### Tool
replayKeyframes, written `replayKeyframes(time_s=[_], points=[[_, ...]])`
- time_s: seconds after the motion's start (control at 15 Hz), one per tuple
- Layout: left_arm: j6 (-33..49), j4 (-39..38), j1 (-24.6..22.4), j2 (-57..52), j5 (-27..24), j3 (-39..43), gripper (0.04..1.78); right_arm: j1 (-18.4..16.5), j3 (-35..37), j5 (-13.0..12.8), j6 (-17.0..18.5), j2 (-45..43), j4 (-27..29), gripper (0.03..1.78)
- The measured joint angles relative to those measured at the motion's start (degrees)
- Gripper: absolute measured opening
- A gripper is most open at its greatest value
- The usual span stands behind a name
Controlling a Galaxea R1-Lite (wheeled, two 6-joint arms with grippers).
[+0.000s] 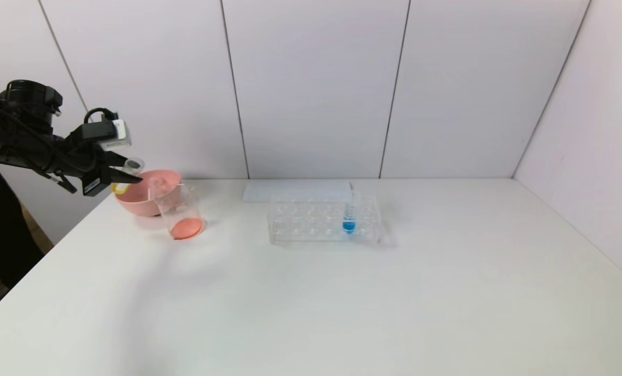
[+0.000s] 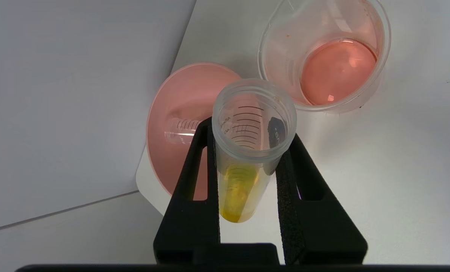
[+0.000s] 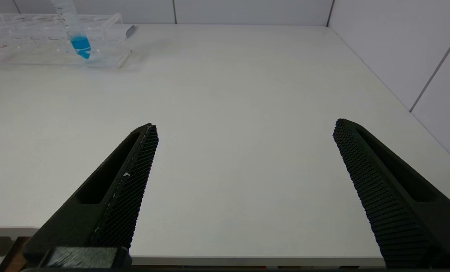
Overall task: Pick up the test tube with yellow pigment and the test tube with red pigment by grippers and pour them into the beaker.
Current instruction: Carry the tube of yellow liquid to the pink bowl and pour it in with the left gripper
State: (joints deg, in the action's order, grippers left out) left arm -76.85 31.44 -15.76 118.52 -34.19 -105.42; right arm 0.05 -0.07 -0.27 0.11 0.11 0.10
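My left gripper (image 1: pixel 127 177) is shut on the test tube with yellow pigment (image 2: pixel 244 181). It holds the tube tilted above the pink bowl's left rim, mouth higher than base. Yellow liquid sits in the tube's base (image 1: pixel 117 187). The beaker (image 1: pixel 180 211) stands just right of the bowl and holds orange-red liquid; it also shows in the left wrist view (image 2: pixel 325 60). A clear graduated tube (image 2: pixel 179 126) lies in the pink bowl; no red liquid shows in it. My right gripper (image 3: pixel 245 124) is open and empty over the table's front edge.
The pink bowl (image 1: pixel 146 196) sits at the table's far left corner, close to the edge (image 2: pixel 149 189). A clear tube rack (image 1: pixel 311 219) stands mid-table with a blue-liquid tube (image 1: pixel 348 216) in it. A flat white sheet (image 1: pixel 295 190) lies behind the rack.
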Motion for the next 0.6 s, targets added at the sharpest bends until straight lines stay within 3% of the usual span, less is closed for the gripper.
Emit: replayKeyframes(time_s=[0.6], points=[[-4.5, 0.6, -0.3, 1.5, 0.1, -3.3, 0.44, 0.0, 0.0, 0.0, 0.0, 0.0, 0.0, 1.7]])
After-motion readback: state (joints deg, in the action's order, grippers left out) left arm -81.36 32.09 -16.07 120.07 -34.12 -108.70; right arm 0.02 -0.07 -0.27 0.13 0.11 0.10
